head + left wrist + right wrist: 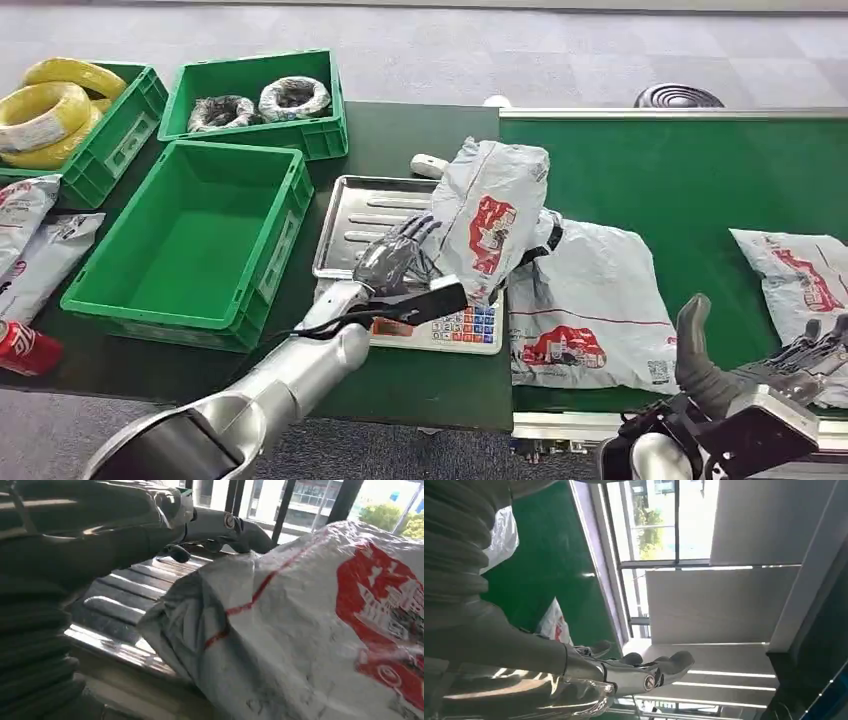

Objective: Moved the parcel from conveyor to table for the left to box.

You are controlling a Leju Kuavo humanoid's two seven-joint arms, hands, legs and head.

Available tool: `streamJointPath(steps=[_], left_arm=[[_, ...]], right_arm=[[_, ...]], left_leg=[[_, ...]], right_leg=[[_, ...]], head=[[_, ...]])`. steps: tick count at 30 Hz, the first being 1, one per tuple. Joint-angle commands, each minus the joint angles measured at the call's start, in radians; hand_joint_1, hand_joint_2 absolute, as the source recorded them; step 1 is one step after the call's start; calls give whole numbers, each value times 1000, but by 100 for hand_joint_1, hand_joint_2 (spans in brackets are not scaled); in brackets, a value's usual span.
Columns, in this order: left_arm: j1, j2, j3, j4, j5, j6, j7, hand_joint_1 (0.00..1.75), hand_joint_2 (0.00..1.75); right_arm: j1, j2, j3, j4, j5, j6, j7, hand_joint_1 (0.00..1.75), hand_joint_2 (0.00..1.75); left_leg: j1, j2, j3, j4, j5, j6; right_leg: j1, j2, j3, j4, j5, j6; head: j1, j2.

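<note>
Green belting [690, 180] is carrying parcels beside my dark table [420, 385]; left hand [395, 258] is open beside a grey parcel [488, 215], right hand [770, 372] is spreading empty.

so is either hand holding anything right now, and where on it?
The left hand holds nothing; it is open beside the upright parcel at its side edge, over the scale tray. The right hand holds nothing.
</note>
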Motion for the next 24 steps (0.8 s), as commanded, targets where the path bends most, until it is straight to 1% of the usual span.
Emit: streamJointPath(steps=[1,6,7,8,9,10,13,15,17,21,23,24], left_arm=[[26,-30,-54,50,-21,-17,0,0,0],[47,-27,-49,44,-23,-14,0,0,0],[47,-27,-49,44,-23,-14,0,0,175],[47,-25,-38,40,-14,-35,-8,0,175],[47,-22,-39,38,-16,-38,-12,138,175],[48,-20,-31,35,-16,-49,-19,175,175],[46,-19,-26,33,-20,-56,-21,175,175],[45,-19,-20,30,-20,-53,-22,175,175],[43,-19,-18,29,-23,-53,-21,175,175],[39,-14,2,20,-16,-41,-25,175,175],[38,-13,4,19,-16,-41,-26,175,175],[37,-12,9,19,-14,-43,-28,175,175]], right_arm=[[-18,-8,4,41,2,-1,1,0,175],[-15,-8,15,37,4,-1,1,0,175],[-15,-8,15,37,4,-1,1,0,175],[-18,-8,18,40,5,-1,1,0,175],[-19,-8,19,40,3,-1,1,0,175],[-20,-8,18,39,6,-1,1,0,175],[-19,-8,17,35,7,-1,1,0,175],[-17,-8,18,34,5,-1,1,0,175],[-16,-8,19,35,7,-1,1,0,175],[-15,-8,22,37,8,-1,1,0,175],[-14,-8,22,37,8,-1,1,0,175],[-14,-8,23,37,8,-1,1,0,175]], left_leg=[[0,2,2,-1,1,-1],[1,4,2,-1,0,-1],[0,3,2,-1,0,-1],[1,4,2,-1,0,-1],[0,3,2,-1,0,-1],[0,3,1,-1,0,-1],[0,2,1,0,0,-1],[1,5,2,-1,0,-1],[0,2,1,0,0,0],[1,4,2,-1,0,-1],[0,2,1,0,0,-1],[1,4,2,-1,0,-1]], right_leg=[[1,-2,2,-1,1,0],[1,-1,2,-2,1,0],[1,-1,2,-1,0,0],[1,-1,3,-2,1,0],[1,-1,2,-1,1,0],[1,0,1,-1,1,0],[0,0,1,-1,1,0],[1,-1,2,-2,1,0],[0,-1,1,-1,1,0],[1,0,2,-2,1,0],[1,0,1,-1,0,0],[1,0,2,-2,1,0]], head=[[0,0],[0,0],[0,0],[0,0],[0,0],[0,0],[0,0],[0,0],[0,0],[0,0],[0,0],[0,0]])
